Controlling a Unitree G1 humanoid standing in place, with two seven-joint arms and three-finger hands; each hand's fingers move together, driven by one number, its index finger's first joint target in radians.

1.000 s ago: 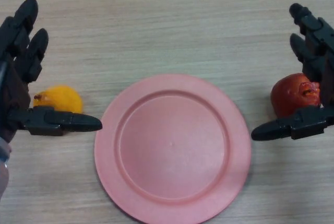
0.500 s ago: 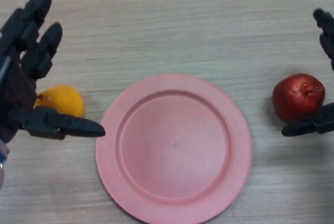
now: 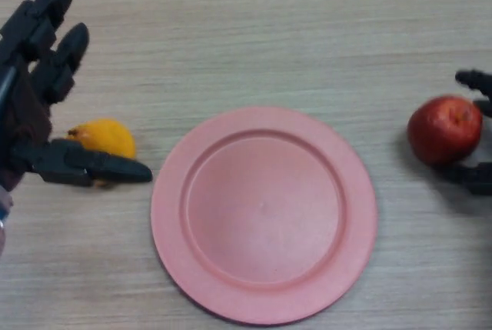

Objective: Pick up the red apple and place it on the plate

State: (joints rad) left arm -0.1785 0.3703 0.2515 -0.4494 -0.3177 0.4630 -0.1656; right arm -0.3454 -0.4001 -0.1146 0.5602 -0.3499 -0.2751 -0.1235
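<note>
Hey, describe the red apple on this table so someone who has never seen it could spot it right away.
Start at the big pink plate in the middle of the wooden table. Look to its right, near the edge, beside the robot's right hand. The red apple is the round, dark red fruit there; the other fruit, left of the plate, is orange-yellow.

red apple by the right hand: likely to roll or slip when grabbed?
The round red apple rests on flat wood-grain table, so a nudge would probably roll it. Its skin looks smooth and glossy, so it may slip. The right hand shows only at the frame edge beside it, so its grip cannot be judged.
</note>
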